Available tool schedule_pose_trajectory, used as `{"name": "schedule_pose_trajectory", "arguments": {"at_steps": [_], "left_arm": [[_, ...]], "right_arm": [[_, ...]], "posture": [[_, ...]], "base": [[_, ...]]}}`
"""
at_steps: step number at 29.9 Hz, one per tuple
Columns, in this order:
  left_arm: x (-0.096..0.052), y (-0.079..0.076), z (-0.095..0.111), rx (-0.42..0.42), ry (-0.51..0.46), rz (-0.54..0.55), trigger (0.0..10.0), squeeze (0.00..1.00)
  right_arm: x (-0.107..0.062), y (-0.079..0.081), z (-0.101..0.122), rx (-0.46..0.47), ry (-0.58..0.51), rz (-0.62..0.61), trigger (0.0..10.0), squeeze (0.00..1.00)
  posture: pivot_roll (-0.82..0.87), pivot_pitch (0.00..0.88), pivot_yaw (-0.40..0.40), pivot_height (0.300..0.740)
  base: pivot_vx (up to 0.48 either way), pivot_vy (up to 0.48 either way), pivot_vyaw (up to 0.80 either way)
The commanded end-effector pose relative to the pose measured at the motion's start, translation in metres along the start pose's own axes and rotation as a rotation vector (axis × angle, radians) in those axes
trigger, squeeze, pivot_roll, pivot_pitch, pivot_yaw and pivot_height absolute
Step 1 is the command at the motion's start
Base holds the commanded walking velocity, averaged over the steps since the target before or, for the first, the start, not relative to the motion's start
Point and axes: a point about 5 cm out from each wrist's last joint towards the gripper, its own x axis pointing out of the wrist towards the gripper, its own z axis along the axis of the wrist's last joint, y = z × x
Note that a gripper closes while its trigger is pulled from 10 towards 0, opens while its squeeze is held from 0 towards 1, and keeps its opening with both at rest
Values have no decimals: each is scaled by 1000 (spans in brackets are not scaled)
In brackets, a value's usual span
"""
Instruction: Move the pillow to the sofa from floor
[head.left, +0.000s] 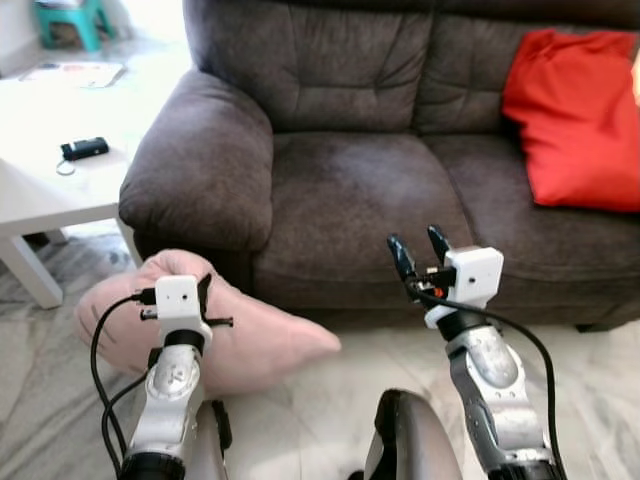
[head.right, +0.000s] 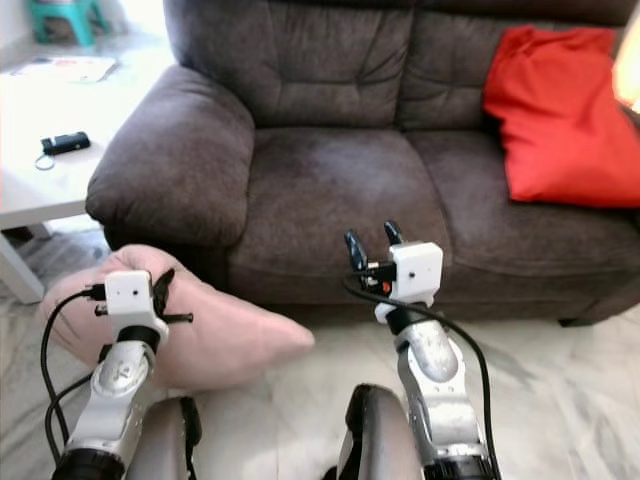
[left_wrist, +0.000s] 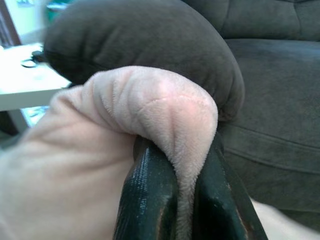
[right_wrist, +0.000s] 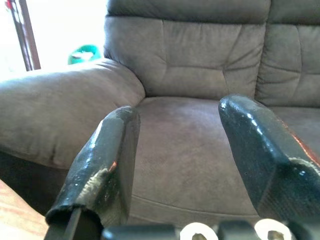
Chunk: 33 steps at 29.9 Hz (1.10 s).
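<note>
The pink pillow (head.left: 225, 330) hangs clear of the floor (head.left: 330, 400) in front of the sofa (head.left: 360, 190), just below the sofa's left armrest (head.left: 205, 165), with its far corner drawn up toward that armrest. The left gripper (left_wrist: 182, 192) is clamped on that raised corner; the plush is pinched into a fold between the two black fingers (left_wrist: 147, 195), close to the armrest's front face. The right gripper (head.left: 420, 250) hovers in front of the sofa's seat edge with its fingers apart and nothing between them. The step in hand looks like the lift. Because the hold is only on one thin corner, the soft body will probably sag and swing, so the lift should be slow and high enough for the hanging bulk to clear the seat edge, then go across and away from the armrest onto the open seat cushion. The red pillow (head.left: 575, 115) at the sofa's far end is well apart. Using the free right gripper to steady the low end would reduce slipping.
</note>
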Motion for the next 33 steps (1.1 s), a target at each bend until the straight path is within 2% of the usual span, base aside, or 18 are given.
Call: {"name": "schedule_pose_trajectory", "arguments": {"at_steps": [1, 17, 33], "left_arm": [[7, -4, 24, 1, -113, -9, 10000, 0], [9, -3, 29, -10, -119, 15, 10000, 0], [10, 0, 30, -4, -118, 16, 10000, 0]], "right_arm": [[-1, -3, 0, -7, 3, -7, 10000, 0], [2, -3, 2, -4, -15, -7, 10000, 0], [4, -1, 1, 0, -20, -10, 10000, 0]], "posture": [[-32, 4, -43, 500], [-27, 12, -46, 500], [-21, 17, -39, 584]], "base": [[-341, 0, 0], [0, 0, 0], [0, 0, 0]]}}
